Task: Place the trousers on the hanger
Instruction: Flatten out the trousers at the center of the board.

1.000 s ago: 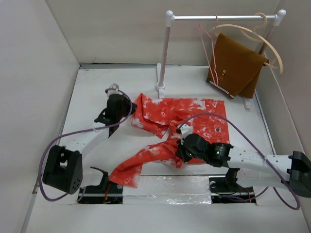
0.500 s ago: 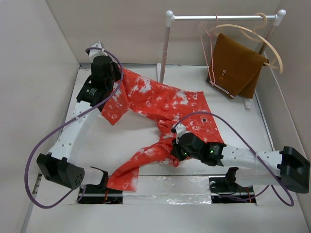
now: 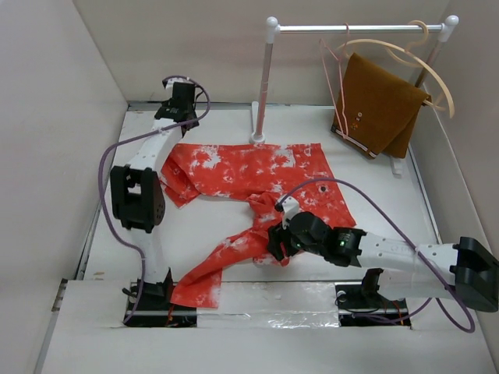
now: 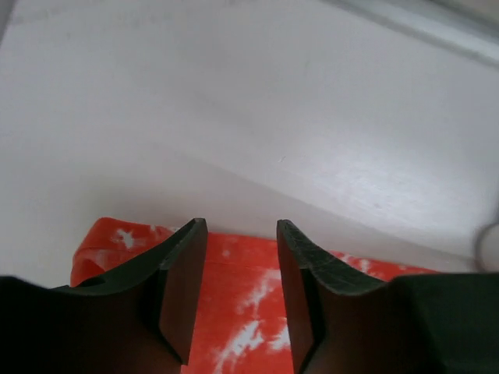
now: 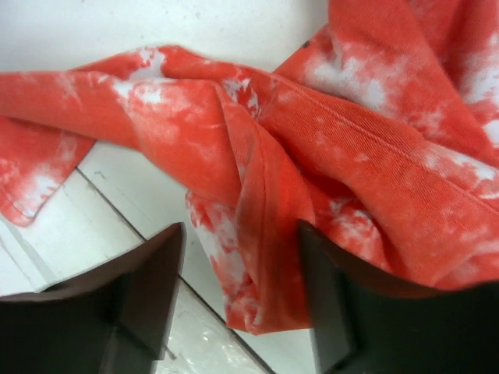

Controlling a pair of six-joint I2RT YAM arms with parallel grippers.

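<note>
The orange-red trousers (image 3: 257,167) mottled with white lie spread across the middle of the table. One leg trails toward the near-left edge (image 3: 199,279). My left gripper (image 3: 176,115) hovers at the far left corner, beyond the trousers' left end. In the left wrist view it (image 4: 242,234) is open and holds nothing, with the trousers (image 4: 234,312) below it. My right gripper (image 3: 277,243) is low over a bunched fold near the crotch. It (image 5: 240,234) stands open with that fold (image 5: 265,195) lying between the fingers. The pink wire hanger (image 3: 334,86) hangs on the rail at the back right.
A white rack with a metal rail (image 3: 359,28) stands at the back; its left post (image 3: 261,86) rises just behind the trousers. A brown folded cloth (image 3: 382,101) hangs there on a beige wooden hanger (image 3: 437,70). White walls close in the left, back and right sides.
The left gripper opened, let go of the lifted trousers and drew back to the far corner; the cloth dropped flat. The right gripper opened over the fold it had pinched.
</note>
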